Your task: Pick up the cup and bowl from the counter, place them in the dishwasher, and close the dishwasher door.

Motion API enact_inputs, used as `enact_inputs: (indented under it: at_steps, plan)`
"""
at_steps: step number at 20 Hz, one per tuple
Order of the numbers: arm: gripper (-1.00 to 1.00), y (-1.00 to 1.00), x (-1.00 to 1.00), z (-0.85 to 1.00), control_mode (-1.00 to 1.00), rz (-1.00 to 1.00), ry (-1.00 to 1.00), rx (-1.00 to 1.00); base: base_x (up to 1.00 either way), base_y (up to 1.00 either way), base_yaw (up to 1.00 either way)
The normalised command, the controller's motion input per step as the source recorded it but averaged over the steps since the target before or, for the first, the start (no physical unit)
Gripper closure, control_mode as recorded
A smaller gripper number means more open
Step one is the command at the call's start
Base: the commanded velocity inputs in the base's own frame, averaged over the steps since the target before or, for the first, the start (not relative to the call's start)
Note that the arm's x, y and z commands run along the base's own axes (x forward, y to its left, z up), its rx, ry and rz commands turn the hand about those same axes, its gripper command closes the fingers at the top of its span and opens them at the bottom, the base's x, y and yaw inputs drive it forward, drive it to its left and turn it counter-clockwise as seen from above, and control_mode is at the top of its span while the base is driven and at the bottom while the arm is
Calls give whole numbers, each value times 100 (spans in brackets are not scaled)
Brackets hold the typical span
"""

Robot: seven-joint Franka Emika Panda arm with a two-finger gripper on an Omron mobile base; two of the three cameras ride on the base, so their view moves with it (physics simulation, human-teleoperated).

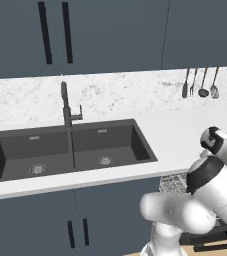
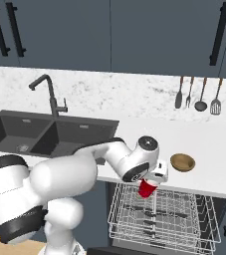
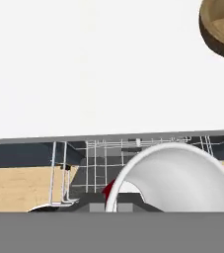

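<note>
My gripper (image 2: 150,184) is shut on a red cup (image 2: 146,189) with a white inside (image 3: 180,173), held just past the counter's front edge above the dishwasher's silver wire rack (image 2: 159,214). In the hand view the cup's rim is between my fingertips, and the rack (image 3: 96,165) shows below it. The golden-brown bowl (image 2: 182,162) sits on the white counter (image 2: 209,144) just right of my hand, and it appears at the top right corner of the hand view (image 3: 222,27). The dishwasher door (image 1: 212,239), a dark panel with a black bar, lies folded down low.
A black double sink (image 1: 70,150) with a dark tap (image 2: 49,94) takes up the counter's left part. Several utensils (image 2: 196,94) hang on the marble backsplash. Dark blue-grey cabinets (image 1: 55,30) with vertical handles run overhead and below the counter.
</note>
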Motion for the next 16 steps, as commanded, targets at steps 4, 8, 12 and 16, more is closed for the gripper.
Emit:
enact_inputs:
  at_steps: [4, 8, 12, 16]
  plan:
    - [100, -84, -35, -32, -100, -11, -2, 32, 0, 0, 0]
    - [100, -72, -26, -50, -100, 0, -18, 29, 0, 0, 0]
    - [100, -54, -20, -42, -100, 0, -17, 25, 0, 0, 0]
    - [100, -11, 2, -36, -100, 3, -12, 12, 0, 0, 0]
